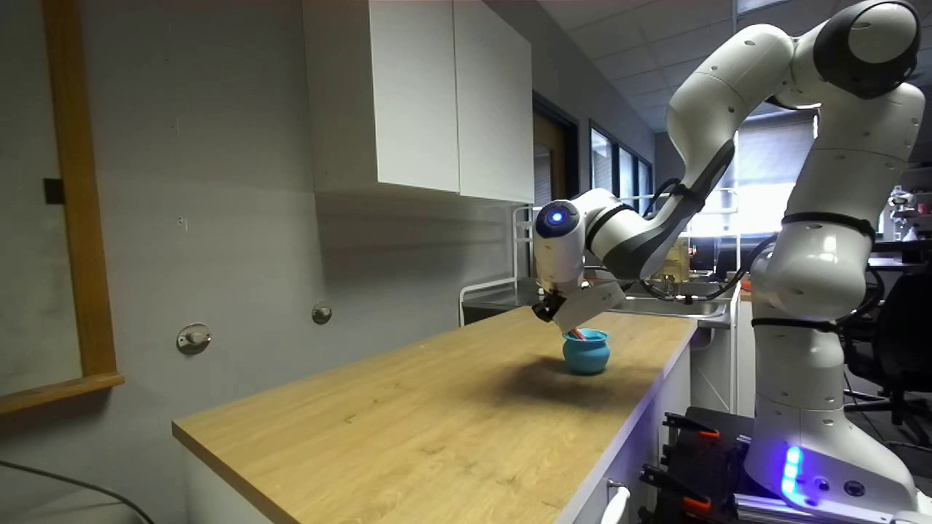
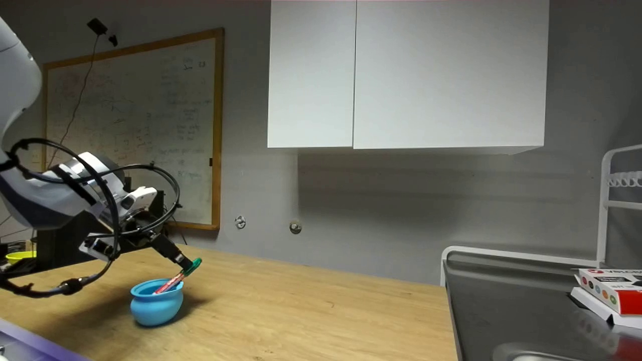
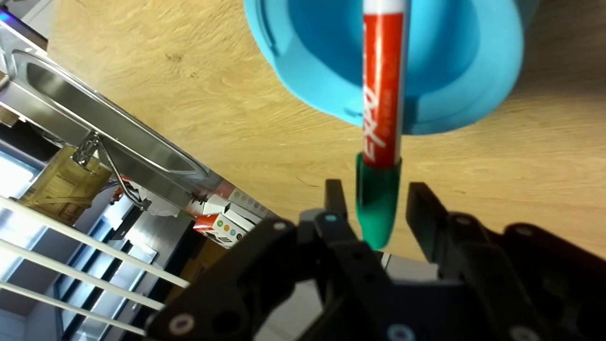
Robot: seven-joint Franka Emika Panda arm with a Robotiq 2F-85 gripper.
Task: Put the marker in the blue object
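Note:
The marker has a red and white barrel and a green cap; it shows in the wrist view point(image 3: 382, 90) and in an exterior view point(image 2: 169, 284). It leans tilted in the blue object, a round bright blue pot point(image 2: 156, 307) standing on the countertop. Its lower part is inside the pot and its green cap sticks up past the rim point(image 3: 317, 90). My gripper point(image 3: 377, 194) is open, with one finger on each side of the green cap and a gap on both sides. In an exterior view the pot point(image 1: 586, 355) shows below the gripper, whose fingertips are mostly hidden there.
The wooden countertop point(image 1: 408, 429) runs along the wall. A white wall cabinet point(image 2: 411, 75) hangs above it. A metal sink point(image 3: 113, 123) and a red and white box point(image 2: 609, 291) lie past its end. Black cables point(image 2: 110, 200) loop around the wrist.

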